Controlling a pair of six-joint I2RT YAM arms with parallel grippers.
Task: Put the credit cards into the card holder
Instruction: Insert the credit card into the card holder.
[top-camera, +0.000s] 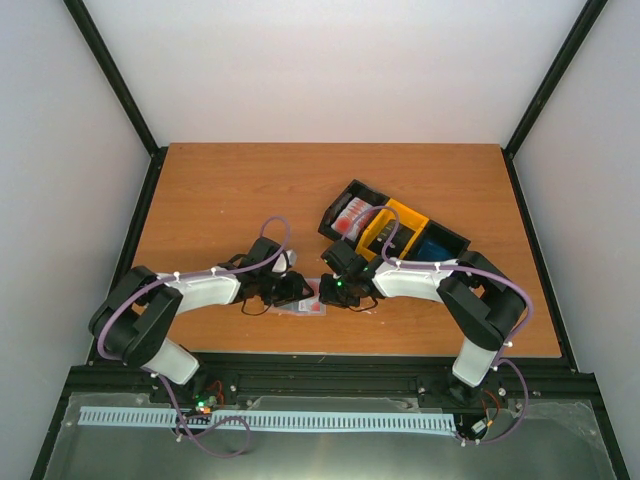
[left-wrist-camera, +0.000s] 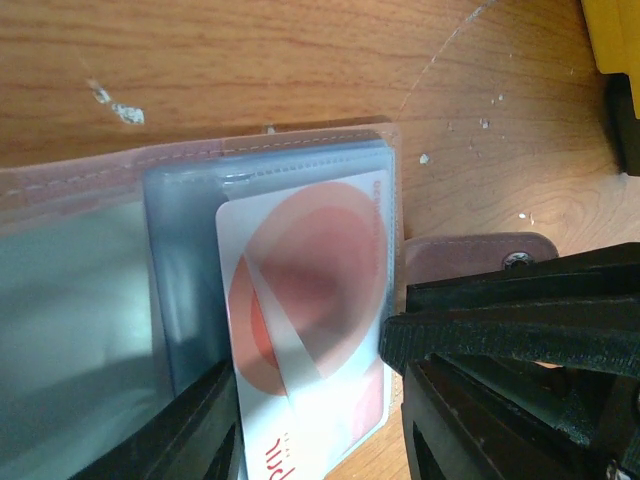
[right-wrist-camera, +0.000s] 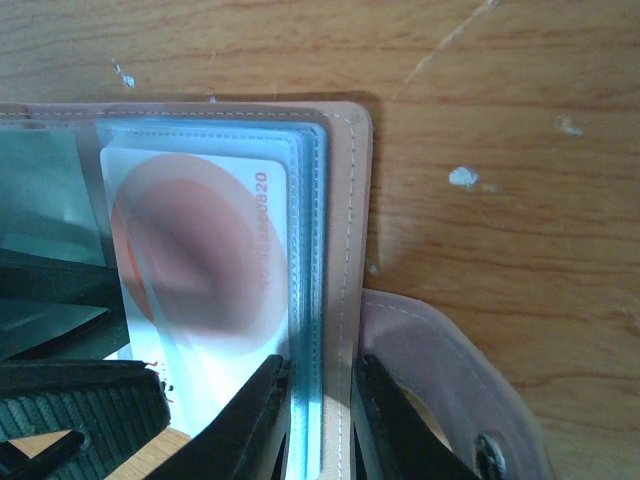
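The tan card holder lies open at the table's near middle, between both grippers. In the left wrist view a red and white credit card sits partly inside a see-through pocket of the card holder, its lower end sticking out. My left gripper straddles that card with its jaws part open, the left finger at the card's edge. My right gripper is part open over the right edge of the card holder. The same card shows there. More red cards lie in the tray.
The black-and-yellow tray stands behind and right of the grippers, with a blue card in its right compartment. The holder's snap tab lies flat on the wood beside my right fingers. Both arms crowd the near middle.
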